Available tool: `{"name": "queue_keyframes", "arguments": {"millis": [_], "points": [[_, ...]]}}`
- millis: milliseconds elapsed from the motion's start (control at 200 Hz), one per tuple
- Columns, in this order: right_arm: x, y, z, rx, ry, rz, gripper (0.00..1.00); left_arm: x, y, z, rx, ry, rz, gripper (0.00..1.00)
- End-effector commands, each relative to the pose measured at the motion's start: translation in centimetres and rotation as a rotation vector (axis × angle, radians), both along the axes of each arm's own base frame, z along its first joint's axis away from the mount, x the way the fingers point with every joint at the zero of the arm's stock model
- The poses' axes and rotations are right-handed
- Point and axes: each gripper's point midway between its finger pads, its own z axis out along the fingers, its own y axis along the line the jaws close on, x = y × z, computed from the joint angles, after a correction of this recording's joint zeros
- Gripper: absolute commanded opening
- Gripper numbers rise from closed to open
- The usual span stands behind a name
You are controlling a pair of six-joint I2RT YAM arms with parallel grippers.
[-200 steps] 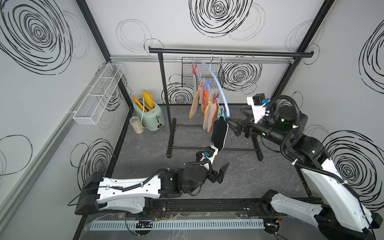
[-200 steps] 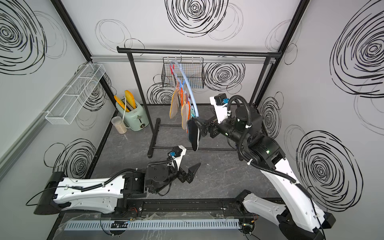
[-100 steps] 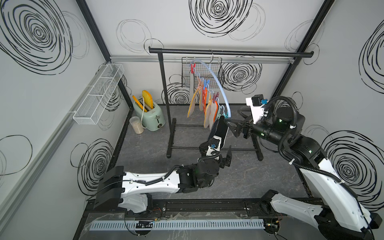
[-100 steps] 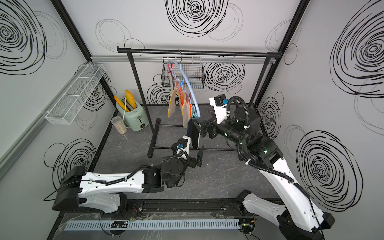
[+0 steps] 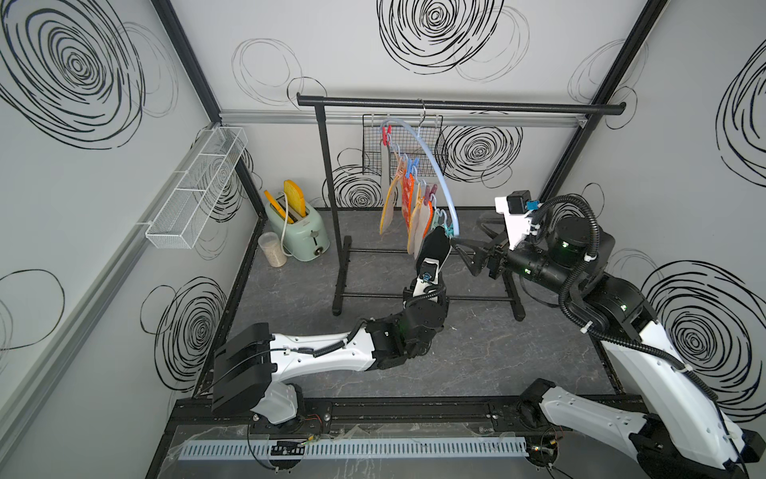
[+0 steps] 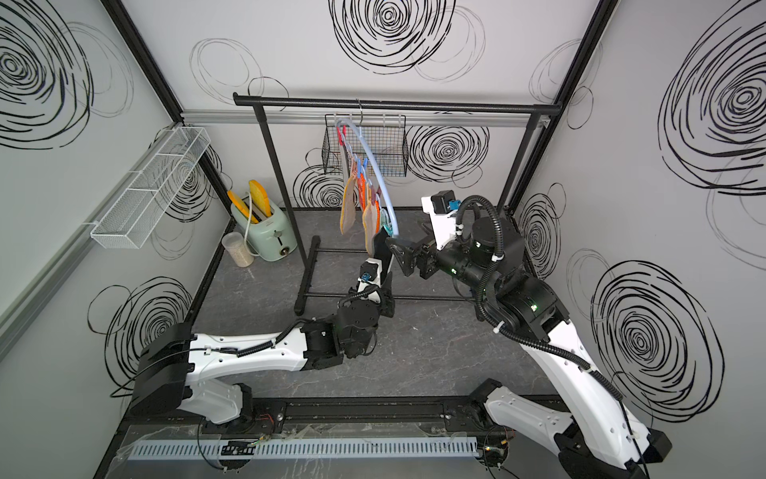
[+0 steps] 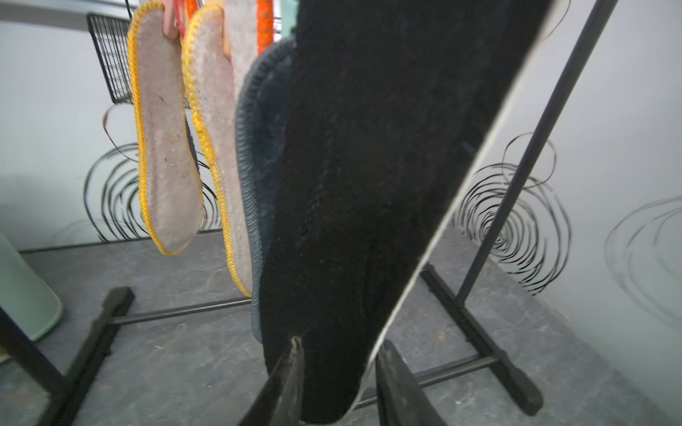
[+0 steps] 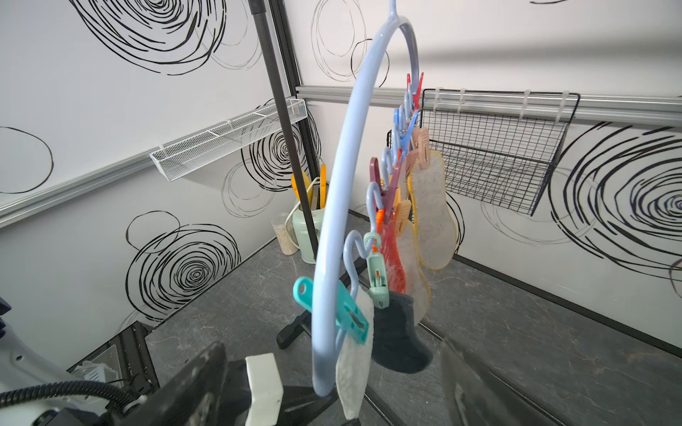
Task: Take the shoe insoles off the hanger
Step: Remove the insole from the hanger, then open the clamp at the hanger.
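Note:
The pale blue hanger [image 5: 431, 161] [image 8: 339, 166] hangs from the rail with several shoe insoles pegged under it. The black insole [image 5: 437, 244] [image 7: 369, 184] hangs nearest the hanger's low end under a teal peg [image 8: 343, 313]. My left gripper [image 7: 341, 345] is closing around its bottom end, one finger to each side. Behind it hang a dark grey-blue insole [image 7: 265, 147] and beige yellow-edged ones [image 7: 166, 147]. My right gripper [image 5: 467, 255] [image 8: 332, 346] is open, its jaws wide on either side of the hanger's low tip, touching nothing.
The black garment rail [image 5: 456, 108] spans the back, its feet and lower bars on the floor under the insoles. A black wire basket [image 5: 402, 145] hangs on the wall behind. A mint toaster [image 5: 296, 228], a jar [image 5: 271, 249] and a white wire shelf [image 5: 199, 195] are at the left.
My left arm moved forward to the black insole and its jaws began to close around the bottom end. The right gripper stayed by the hanger's tip.

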Motion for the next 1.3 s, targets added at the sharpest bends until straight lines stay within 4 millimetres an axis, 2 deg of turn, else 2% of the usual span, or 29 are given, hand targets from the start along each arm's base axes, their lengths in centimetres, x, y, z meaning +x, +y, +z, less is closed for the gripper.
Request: {"name": "queue_keyframes", "arguments": {"millis": [0,155,265,390,655,845,1045,1130,1296], "points": [[-0.5,-0.3,1.1,0.026,-0.043,0.010,0.92,0.0,1.3,1.6,-0.056,-0.016,0.016,0.27],[-1.6,-0.9,2.3,0.040,-0.106,0.032,0.94,-0.6,2.5,2.5,-0.013,-0.014,-0.016,0.12],[-1.7,-1.9,2.8,0.038,-0.141,-0.003,0.95,-0.7,3.7,3.0,0.042,-0.001,-0.036,0.12],[-1.4,-2.6,2.6,0.037,-0.154,-0.035,0.95,-0.6,5.5,3.2,0.111,0.010,-0.030,0.05],[-0.3,-3.3,1.1,0.015,-0.159,-0.090,0.96,-0.4,8.4,3.8,0.314,-0.012,0.014,0.05],[0.2,-2.9,-0.1,0.028,-0.123,-0.071,0.96,-0.8,10.2,5.0,0.363,-0.032,0.031,0.05],[1.1,-2.7,-1.1,0.035,-0.094,-0.074,0.96,-2.6,10.2,6.5,0.358,0.018,-0.133,0.05],[1.3,-2.6,-1.4,0.036,-0.085,-0.071,0.96,-3.1,10.8,6.3,0.377,0.050,-0.147,0.05],[1.7,-2.4,-1.8,0.036,-0.073,-0.066,0.96,-4.0,10.8,5.7,0.403,0.099,-0.218,0.05]]}}
